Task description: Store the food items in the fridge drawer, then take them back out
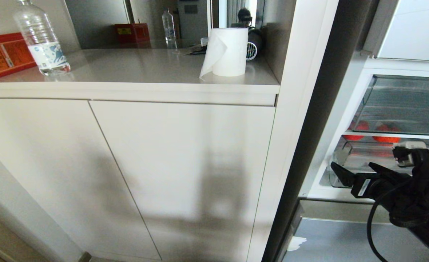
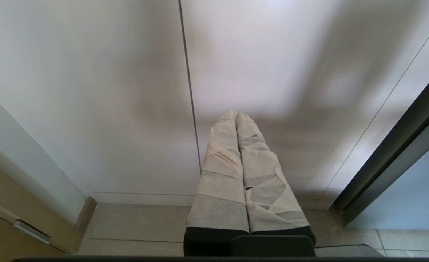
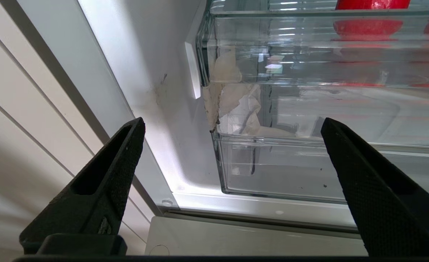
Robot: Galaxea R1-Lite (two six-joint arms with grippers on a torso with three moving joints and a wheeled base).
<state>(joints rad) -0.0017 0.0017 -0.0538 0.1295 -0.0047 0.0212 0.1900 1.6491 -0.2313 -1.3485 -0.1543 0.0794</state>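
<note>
Two red food items show through the glass and clear plastic in the open fridge, and again in the right wrist view. I cannot tell whether they lie in the fridge drawer or on the shelf over it. The fridge drawer is clear plastic with torn white tape on its front corner. My right gripper hangs open just in front of that corner, holding nothing. My left gripper, its fingers wrapped in white tape, is shut and empty, low before the cabinet doors.
A counter to the left carries a water bottle, a paper towel roll and a red box. White cabinet doors stand below it. The fridge's dark side edge borders the opening, with a glass shelf above the drawer.
</note>
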